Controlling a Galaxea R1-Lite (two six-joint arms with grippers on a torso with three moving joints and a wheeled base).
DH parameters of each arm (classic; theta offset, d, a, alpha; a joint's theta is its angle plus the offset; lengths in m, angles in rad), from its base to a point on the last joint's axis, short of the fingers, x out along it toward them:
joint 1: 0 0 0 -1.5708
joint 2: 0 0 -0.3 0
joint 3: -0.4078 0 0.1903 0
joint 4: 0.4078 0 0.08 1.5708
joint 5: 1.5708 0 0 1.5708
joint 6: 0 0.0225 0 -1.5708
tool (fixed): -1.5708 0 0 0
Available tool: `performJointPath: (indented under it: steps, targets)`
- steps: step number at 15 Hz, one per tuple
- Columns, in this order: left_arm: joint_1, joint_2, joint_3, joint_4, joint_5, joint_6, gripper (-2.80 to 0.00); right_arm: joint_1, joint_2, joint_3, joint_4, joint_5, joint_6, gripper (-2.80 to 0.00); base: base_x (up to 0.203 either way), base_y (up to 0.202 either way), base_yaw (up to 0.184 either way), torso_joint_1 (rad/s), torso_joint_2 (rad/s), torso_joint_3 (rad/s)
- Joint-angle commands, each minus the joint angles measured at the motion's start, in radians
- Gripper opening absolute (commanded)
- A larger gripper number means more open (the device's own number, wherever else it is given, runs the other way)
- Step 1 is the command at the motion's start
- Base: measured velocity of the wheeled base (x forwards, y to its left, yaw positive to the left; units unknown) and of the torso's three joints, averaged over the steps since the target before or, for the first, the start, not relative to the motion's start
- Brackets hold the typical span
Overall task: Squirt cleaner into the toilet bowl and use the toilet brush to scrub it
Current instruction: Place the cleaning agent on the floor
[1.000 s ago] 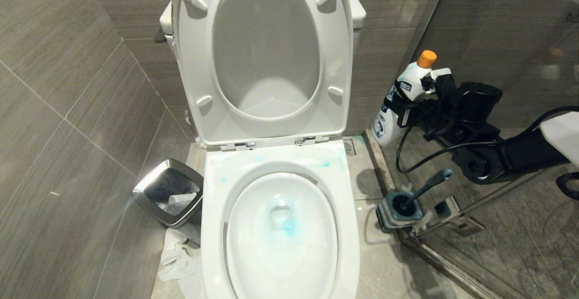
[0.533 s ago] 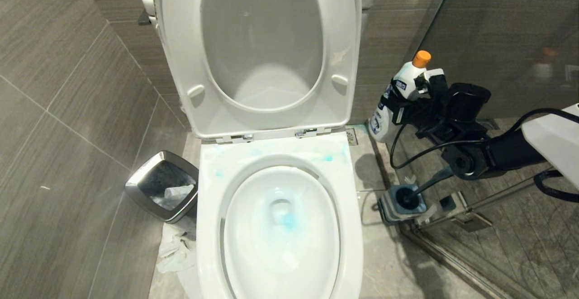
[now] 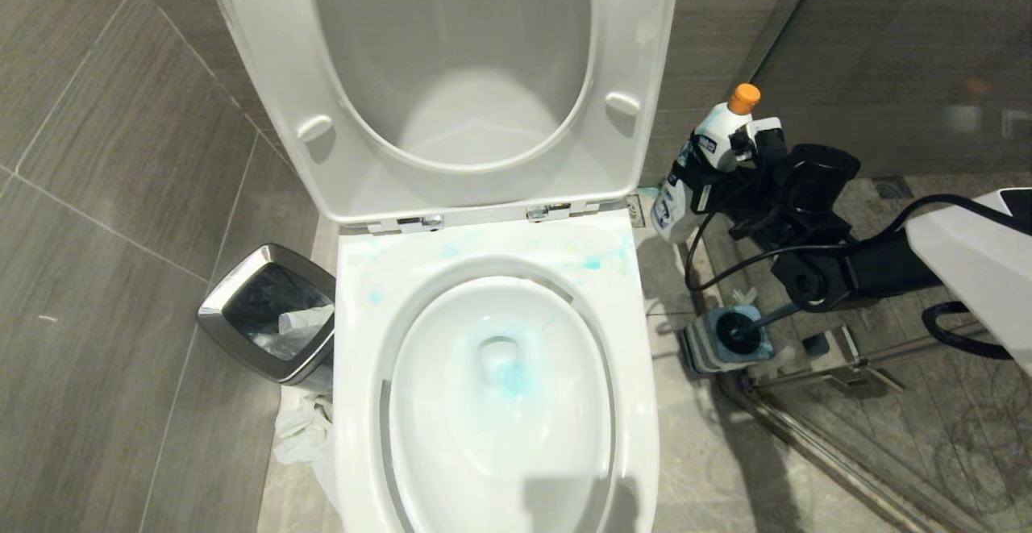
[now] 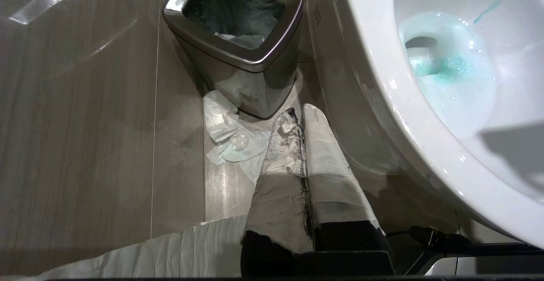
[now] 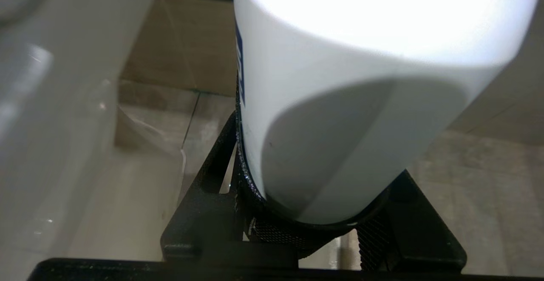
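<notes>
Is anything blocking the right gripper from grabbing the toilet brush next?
Yes: the right gripper is shut on the cleaner bottle, so it is occupied. The toilet brush sits in its holder below the arm, with the arm covering the upper end of its handle in the head view.

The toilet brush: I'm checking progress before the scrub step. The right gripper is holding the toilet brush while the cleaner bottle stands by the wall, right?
Not quite. In the head view the right gripper is shut on the cleaner bottle, white with an orange cap; the right wrist view shows it too. The toilet brush sits in its holder on the floor.
</notes>
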Motion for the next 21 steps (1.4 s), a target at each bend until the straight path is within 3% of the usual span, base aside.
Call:
performJointPath:
  steps: [1, 15, 21]
  targets:
    - [0.0, 0.002, 0.0, 0.0, 0.0, 0.001, -2.8, 0.004, 0.054, -0.038, -0.005, 0.001, -0.001, -2.8, 0.0, 0.0, 0.0, 0.002, 0.0, -0.204]
    - [0.0, 0.001, 0.0, -0.001, 0.0, 0.006, -2.8, 0.061, 0.238, -0.279, 0.012, -0.004, -0.004, -2.8, 0.0, 0.0, 0.0, 0.004, 0.0, -0.194]
    - [0.0, 0.0, 0.0, 0.0, 0.0, -0.01, -2.8, 0.061, 0.239, -0.344, 0.007, -0.004, -0.004, -2.8, 0.0, 0.0, 0.0, 0.004, 0.0, -0.028]
